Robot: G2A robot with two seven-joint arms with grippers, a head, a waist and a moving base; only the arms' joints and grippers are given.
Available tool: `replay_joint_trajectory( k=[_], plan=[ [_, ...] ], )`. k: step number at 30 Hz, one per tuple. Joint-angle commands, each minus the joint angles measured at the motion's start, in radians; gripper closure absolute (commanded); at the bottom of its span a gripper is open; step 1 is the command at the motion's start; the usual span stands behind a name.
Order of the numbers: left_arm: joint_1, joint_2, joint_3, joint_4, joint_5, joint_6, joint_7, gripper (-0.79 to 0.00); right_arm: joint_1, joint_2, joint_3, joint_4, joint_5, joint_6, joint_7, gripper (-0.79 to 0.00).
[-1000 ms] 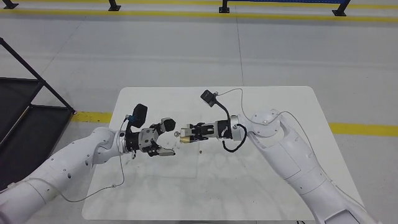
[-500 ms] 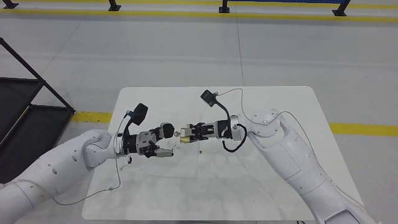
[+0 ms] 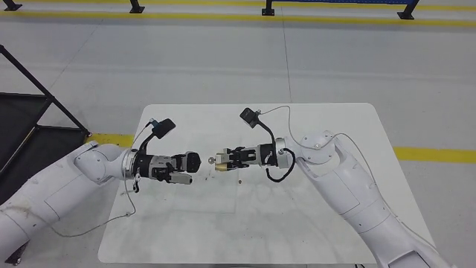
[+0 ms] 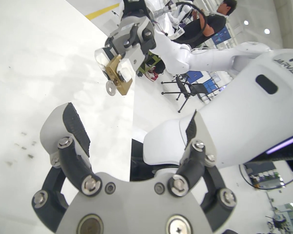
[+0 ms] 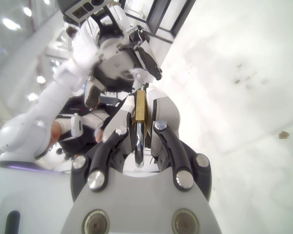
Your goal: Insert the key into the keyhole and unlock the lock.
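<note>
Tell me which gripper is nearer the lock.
Right. The right gripper is shut on the lock, with the key in it; the left gripper is open, facing it across a gap.

- The padlock [image 4: 118,79] is brass-gold, and its shackle [image 5: 139,144] is shiny silver.
- The key [image 4: 110,88] is silver.
- The left gripper [image 4: 131,113] has black ribbed pads [image 4: 75,122] on light grey jaws.
- The right gripper [image 5: 142,96] has white jaws on black links.
- The counter [image 3: 297,223] is white with faint grey scuffs.
- The floor [image 3: 223,67] is grey with yellow stripes [image 3: 439,154].
</note>
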Motion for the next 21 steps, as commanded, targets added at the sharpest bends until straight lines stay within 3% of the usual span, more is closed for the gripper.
replay_joint_trajectory(
  k=[1,7,11,21],
  plan=[
    [0.003,0.002,0.035,0.003,0.007,0.0,0.059,-0.785,0.0,0.0,0.0,0.0,0.0,0.0,0.0,0.0],
    [-0.045,0.006,0.12,-0.009,-0.129,0.052,0.007,-0.785,0.0,0.0,0.0,0.0,0.0,0.0,0.0,0.0],
    [-0.073,0.007,0.142,-0.016,-0.254,0.137,-0.078,-0.785,0.0,0.0,0.0,0.0,0.0,0.0,0.0,0.0],
    [-0.077,0.007,0.14,-0.013,-0.255,0.144,-0.084,-0.785,0.0,0.0,0.0,0.0,0.0,0.0,0.0,0.0]
  ],
)
